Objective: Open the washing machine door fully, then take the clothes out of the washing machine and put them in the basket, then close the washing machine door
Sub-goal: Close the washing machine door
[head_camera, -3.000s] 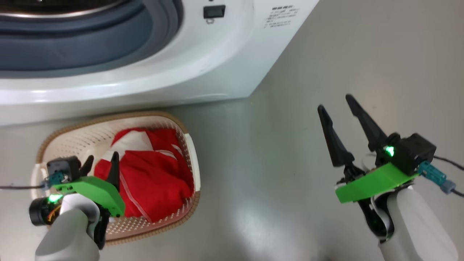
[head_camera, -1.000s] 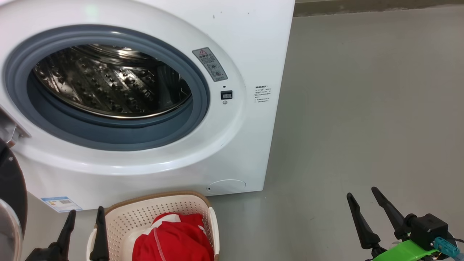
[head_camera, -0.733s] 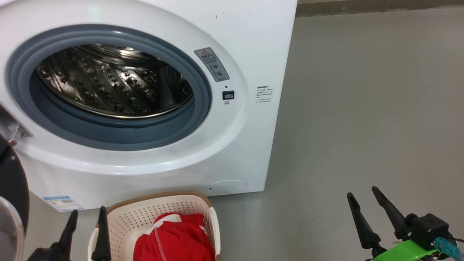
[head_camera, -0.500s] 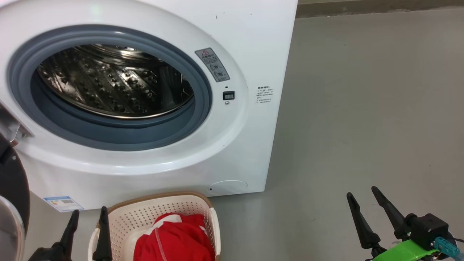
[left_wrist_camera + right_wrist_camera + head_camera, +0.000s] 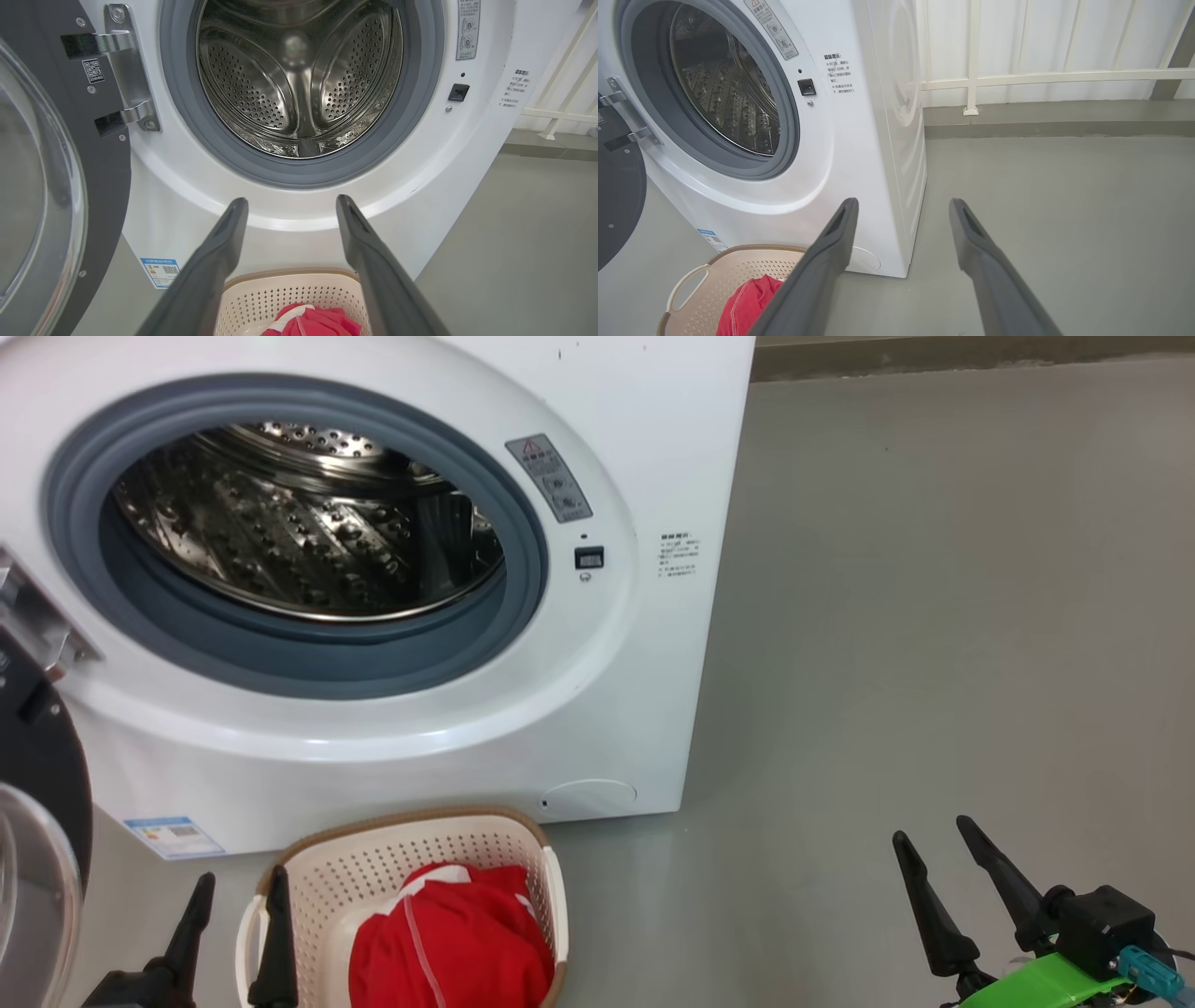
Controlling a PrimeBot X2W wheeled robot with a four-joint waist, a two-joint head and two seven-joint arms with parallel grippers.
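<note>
The white washing machine (image 5: 597,691) stands open, and I see no garment in its steel drum (image 5: 308,523). Its door (image 5: 37,840) is swung out at the far left; the black rim and glass show large in the left wrist view (image 5: 42,186). The red clothes (image 5: 448,938) lie in the cream basket (image 5: 392,859) on the floor before the machine. My left gripper (image 5: 238,887) is open, raised above the basket and pointing level toward the machine, holding nothing. My right gripper (image 5: 929,831) is open over bare floor at the lower right.
Grey floor (image 5: 934,616) spreads to the right of the machine. A white railing and wall (image 5: 1041,74) run behind it in the right wrist view. The door hinge bracket (image 5: 126,70) sits left of the drum opening.
The head camera has tilted up from the basket to the machine front, then shifted slightly. My left gripper has risen and drawn back from over the basket, turning level toward the machine. The clothes stay in the basket.
</note>
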